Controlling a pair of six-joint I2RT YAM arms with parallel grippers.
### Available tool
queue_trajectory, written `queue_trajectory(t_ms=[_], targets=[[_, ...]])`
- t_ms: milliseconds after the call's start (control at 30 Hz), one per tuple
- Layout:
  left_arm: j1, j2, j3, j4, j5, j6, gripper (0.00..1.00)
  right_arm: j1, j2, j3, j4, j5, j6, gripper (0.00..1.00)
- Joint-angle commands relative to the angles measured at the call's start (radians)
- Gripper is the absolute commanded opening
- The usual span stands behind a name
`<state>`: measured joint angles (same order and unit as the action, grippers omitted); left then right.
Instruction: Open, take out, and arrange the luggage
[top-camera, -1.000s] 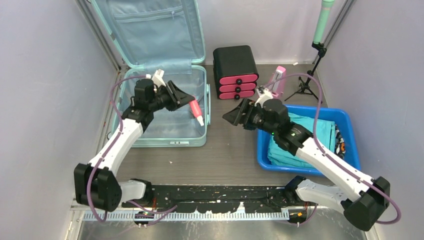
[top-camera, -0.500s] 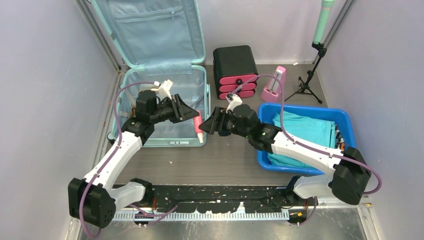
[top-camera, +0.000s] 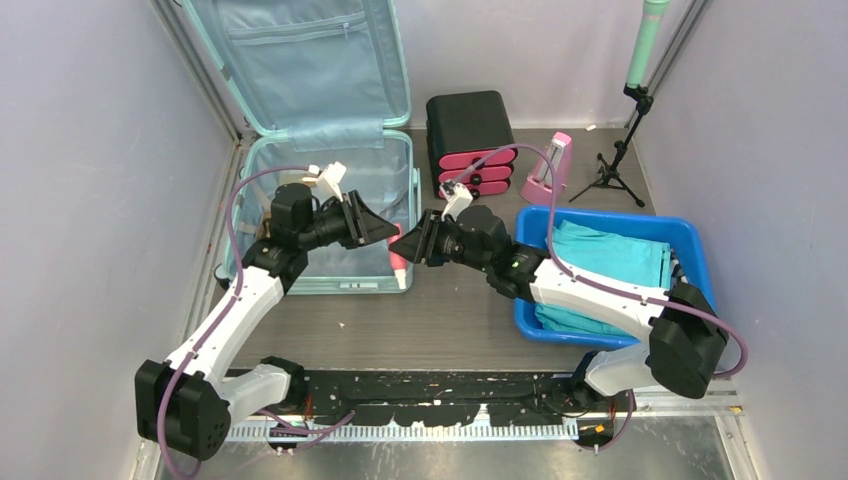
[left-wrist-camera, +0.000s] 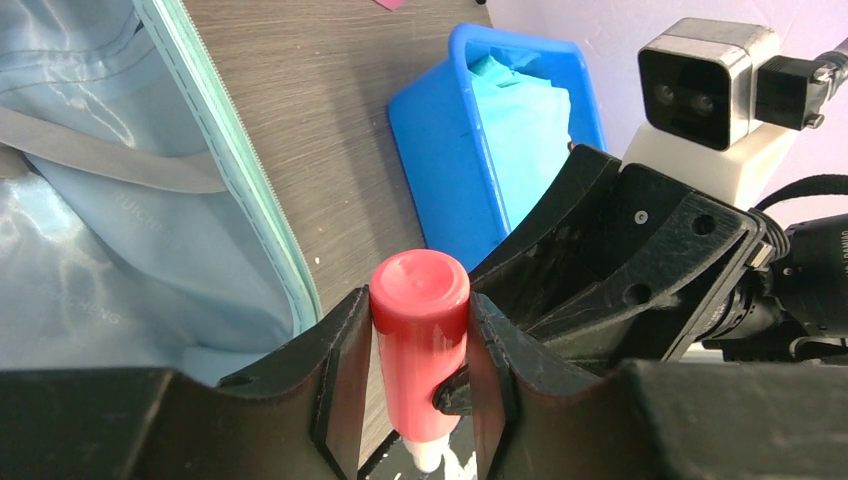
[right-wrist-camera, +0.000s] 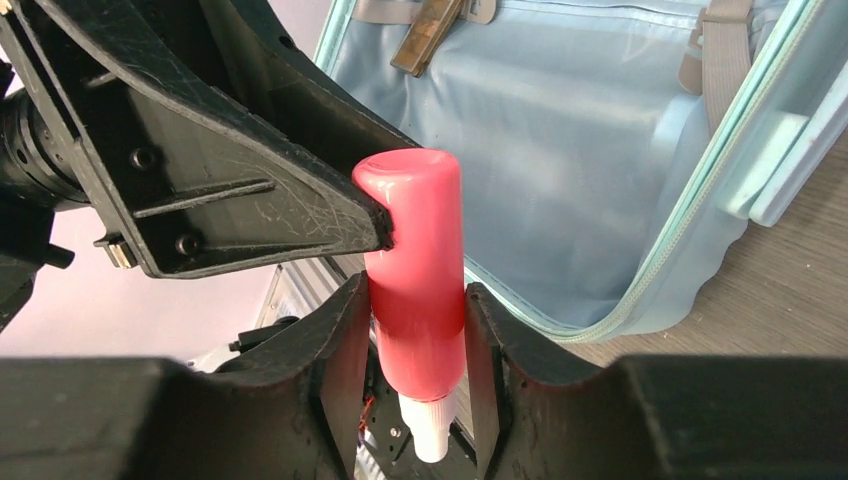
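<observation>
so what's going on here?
Bottle handover between the arms. The left gripper is clamped on a pink bottle, and the right gripper has its fingers against both sides of the same bottle, beside the open suitcase. A blue tub of teal cloth sits to the right.

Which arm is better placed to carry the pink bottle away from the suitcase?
Right. The right gripper grips the pink bottle together with the left gripper, and the blue tub lies on the right, probably within easier reach.
</observation>
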<state>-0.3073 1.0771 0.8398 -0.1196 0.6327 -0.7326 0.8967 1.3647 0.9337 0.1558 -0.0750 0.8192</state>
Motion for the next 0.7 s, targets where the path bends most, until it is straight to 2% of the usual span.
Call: queue_trajectory(t_ms=[0, 167, 267, 333, 367, 400, 567, 667], targets=[[0.0, -0.02, 0.005, 0.067, 0.044, -0.027, 0.24, 0.008, 0.005, 0.038, 0.069, 0.013, -0.027, 0.37], [0.0, -0.012, 0.005, 0.061, 0.045, -0.042, 0.31, 0.008, 0.014, 0.026, 0.082, 0.001, -0.037, 0.23], [0.0, -0.016, 0.013, 0.047, 0.048, -0.031, 0.45, 0.009, 0.004, 0.007, 0.092, 0.017, -0.038, 0.21], [0.0, -0.018, 0.024, 0.02, 0.043, -0.015, 0.65, 0.008, -0.009, -0.009, 0.104, 0.029, -0.04, 0.2], [0.0, -0.02, 0.026, 0.013, 0.04, -0.01, 0.89, 0.007, -0.013, -0.014, 0.105, 0.04, -0.041, 0.2], [0.0, -0.022, 0.027, 0.012, 0.039, -0.006, 0.98, 0.008, -0.022, -0.015, 0.091, 0.048, -0.044, 0.19], [-0.001, -0.031, 0.029, -0.01, 0.011, 0.002, 1.0, -0.002, -0.066, 0.021, -0.083, 0.178, -0.062, 0.18], [-0.001, -0.04, 0.044, -0.049, -0.011, 0.032, 1.0, -0.013, -0.129, 0.038, -0.255, 0.277, -0.065, 0.17]])
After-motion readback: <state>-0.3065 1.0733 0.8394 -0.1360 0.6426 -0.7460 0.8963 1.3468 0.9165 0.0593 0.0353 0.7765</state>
